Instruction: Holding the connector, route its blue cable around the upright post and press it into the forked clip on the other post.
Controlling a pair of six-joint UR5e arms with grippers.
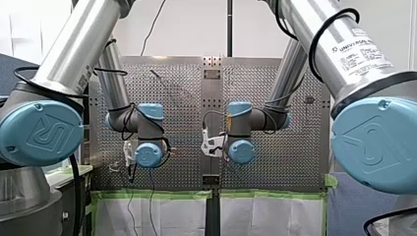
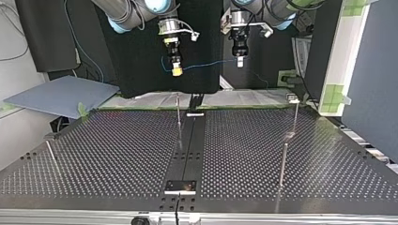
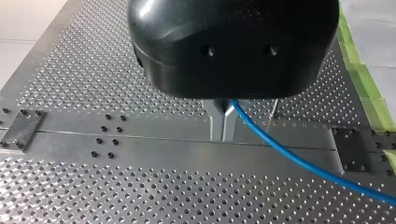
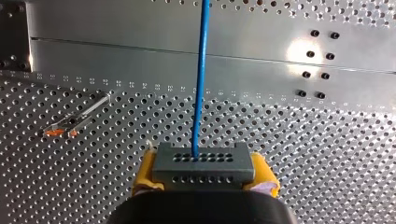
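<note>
My right gripper (image 4: 204, 174) is shut on a grey connector (image 4: 203, 162) with rows of holes, its yellow pads (image 4: 145, 171) on both sides. The blue cable (image 4: 201, 70) runs straight out of the connector over the perforated plate. My left gripper (image 3: 223, 133) has its metal fingers shut on the blue cable (image 3: 299, 161), which trails off to one side. In the top view both grippers hang above the table's far edge, my right gripper (image 2: 176, 69) at the left and my left gripper (image 2: 240, 60) at the right. The cable (image 2: 206, 64) spans between them.
Thin upright posts stand on the perforated table (image 2: 117, 159): one near the middle (image 2: 178, 117), two at the top view's right (image 2: 295, 117) (image 2: 283, 164), and a short one at its left (image 2: 51, 157). A post with orange tips (image 4: 74, 120) shows beside my right gripper. A dark rail (image 2: 190, 145) runs down the table's centre.
</note>
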